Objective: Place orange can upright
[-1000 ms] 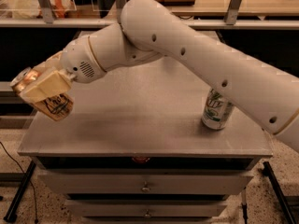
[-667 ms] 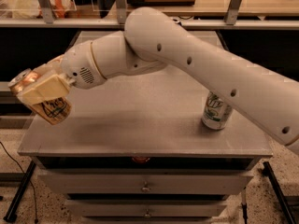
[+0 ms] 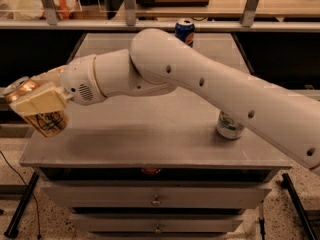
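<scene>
1. White and jointed, the robot's arm [image 3: 200, 84] reaches from the right across the grey metal cabinet top [image 3: 150, 134] to its left edge.
2. At the arm's end, the gripper [image 3: 39, 104] hangs above that left edge. Its jaws are clamped across the middle of the orange can [image 3: 51, 125], which is held clear of the surface.
3. The can's long axis is tilted, with the silver top end up and to the left and the base down and to the right. Standing it up likely calls for turning the wrist until the base faces straight down.
4. A white-and-green can [image 3: 230, 125] stands upright well to the right, and a blue Pepsi can [image 3: 184, 31] stands at the far edge.
</scene>
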`<move>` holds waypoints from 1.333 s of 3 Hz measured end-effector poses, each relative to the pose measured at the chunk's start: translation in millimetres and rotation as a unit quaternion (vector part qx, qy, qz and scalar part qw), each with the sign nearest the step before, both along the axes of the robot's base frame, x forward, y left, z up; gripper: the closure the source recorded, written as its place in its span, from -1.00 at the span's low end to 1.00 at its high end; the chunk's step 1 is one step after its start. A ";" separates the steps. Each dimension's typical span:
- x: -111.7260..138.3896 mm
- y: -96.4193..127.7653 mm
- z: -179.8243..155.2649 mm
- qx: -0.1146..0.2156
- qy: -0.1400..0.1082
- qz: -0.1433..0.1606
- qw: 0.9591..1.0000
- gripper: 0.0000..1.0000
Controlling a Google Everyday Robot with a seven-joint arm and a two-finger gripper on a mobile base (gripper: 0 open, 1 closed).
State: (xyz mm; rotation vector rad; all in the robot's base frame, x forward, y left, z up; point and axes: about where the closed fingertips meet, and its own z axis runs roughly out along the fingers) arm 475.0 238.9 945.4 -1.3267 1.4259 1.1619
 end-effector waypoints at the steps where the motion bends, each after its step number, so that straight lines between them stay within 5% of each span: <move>1: 0.9 1.3 0.6 0.002 -0.001 -0.003 1.000 1.00; 4: 15.1 4.0 -6.0 0.060 -0.063 -0.019 0.996 1.00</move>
